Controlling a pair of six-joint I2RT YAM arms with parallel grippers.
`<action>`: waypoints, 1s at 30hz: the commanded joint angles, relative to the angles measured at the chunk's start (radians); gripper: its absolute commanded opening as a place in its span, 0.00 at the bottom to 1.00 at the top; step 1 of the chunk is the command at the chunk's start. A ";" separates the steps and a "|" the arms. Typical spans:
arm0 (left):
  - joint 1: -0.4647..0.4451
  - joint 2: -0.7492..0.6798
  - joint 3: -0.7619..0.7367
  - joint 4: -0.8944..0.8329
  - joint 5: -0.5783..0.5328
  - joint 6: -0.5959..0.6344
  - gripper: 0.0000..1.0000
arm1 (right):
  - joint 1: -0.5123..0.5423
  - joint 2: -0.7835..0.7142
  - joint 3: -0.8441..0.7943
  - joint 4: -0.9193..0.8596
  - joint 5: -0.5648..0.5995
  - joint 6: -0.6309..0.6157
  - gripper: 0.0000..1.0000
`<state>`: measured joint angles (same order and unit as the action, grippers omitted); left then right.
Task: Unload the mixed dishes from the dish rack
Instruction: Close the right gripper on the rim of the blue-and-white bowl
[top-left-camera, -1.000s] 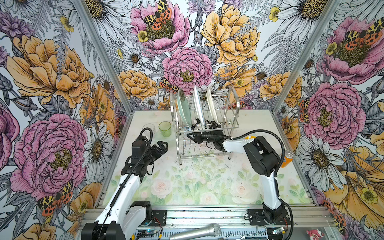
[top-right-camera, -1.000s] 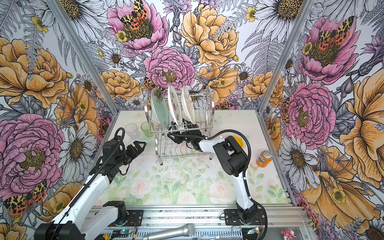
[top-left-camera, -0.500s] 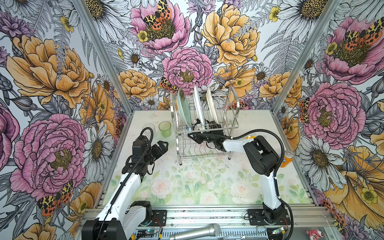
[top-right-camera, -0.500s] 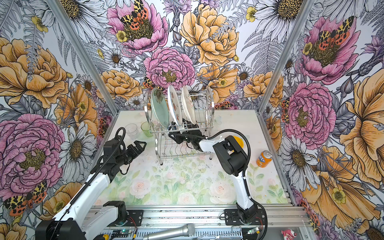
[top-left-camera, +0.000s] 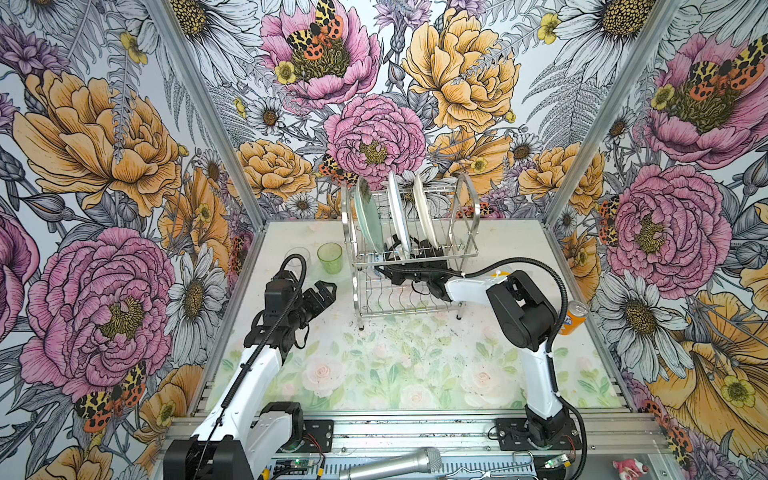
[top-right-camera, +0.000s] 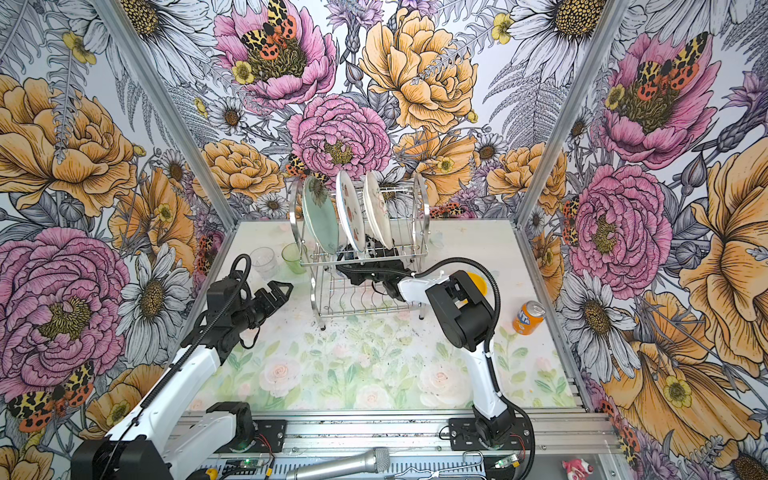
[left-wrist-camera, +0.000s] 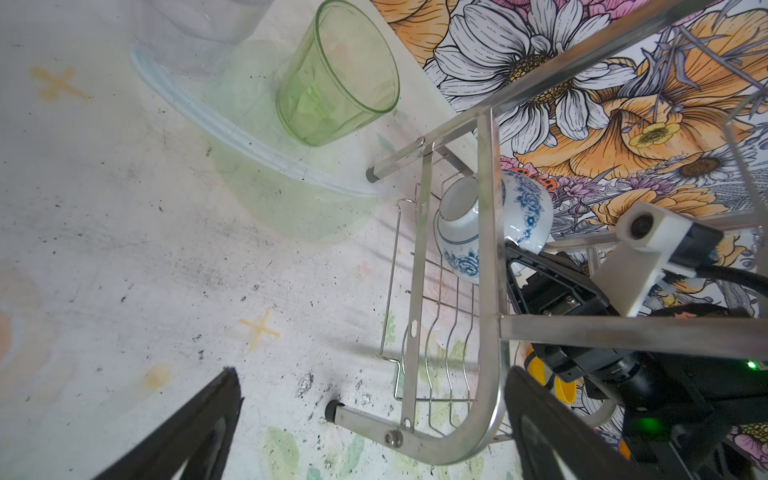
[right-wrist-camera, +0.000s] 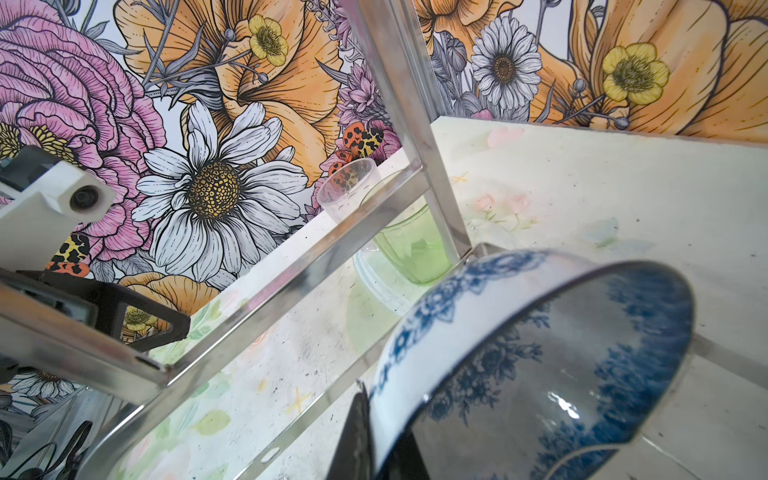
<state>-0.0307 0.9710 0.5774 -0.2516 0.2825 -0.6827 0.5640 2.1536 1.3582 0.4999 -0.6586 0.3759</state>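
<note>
The dish rack (top-left-camera: 471, 199) (top-right-camera: 422, 199) stands at the back middle. Pale green (top-left-camera: 368, 216), white (top-left-camera: 398, 216) and cream (top-left-camera: 424, 214) plates stand upright in its upper shelf. My right gripper (top-left-camera: 388, 272) (right-wrist-camera: 374, 419) reaches into the lower tier and is shut on the rim of the blue-and-white bowl (left-wrist-camera: 525, 212) (right-wrist-camera: 519, 332), one finger inside and one outside. My left gripper (top-left-camera: 328, 289) (left-wrist-camera: 372, 374) hangs open and empty just left of the rack's front foot. The green tumbler (top-left-camera: 330, 257) (left-wrist-camera: 336, 79) and clear glass (top-right-camera: 264, 259) stand upright on the table left of the rack.
A yellow bowl (top-right-camera: 478, 282) sits on the table right of the rack, mostly behind my right arm. An orange soda can (top-left-camera: 573, 318) stands near the right wall. A microphone (top-left-camera: 390, 463) lies on the front rail.
The right gripper's jaws have closed onto the bowl's rim inside the lower tier. Neither arm has visibly shifted.
</note>
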 joint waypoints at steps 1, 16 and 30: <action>-0.009 0.006 -0.012 0.029 0.021 0.000 0.99 | 0.005 0.020 0.027 0.009 -0.045 0.007 0.01; -0.009 0.006 -0.005 0.028 0.015 0.000 0.99 | 0.029 0.012 0.038 0.050 -0.104 -0.005 0.00; -0.009 0.026 -0.001 0.036 0.021 0.001 0.99 | 0.040 -0.031 0.000 0.174 -0.113 0.045 0.00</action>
<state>-0.0307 0.9932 0.5774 -0.2417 0.2825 -0.6823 0.5896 2.1681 1.3632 0.5777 -0.7193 0.3927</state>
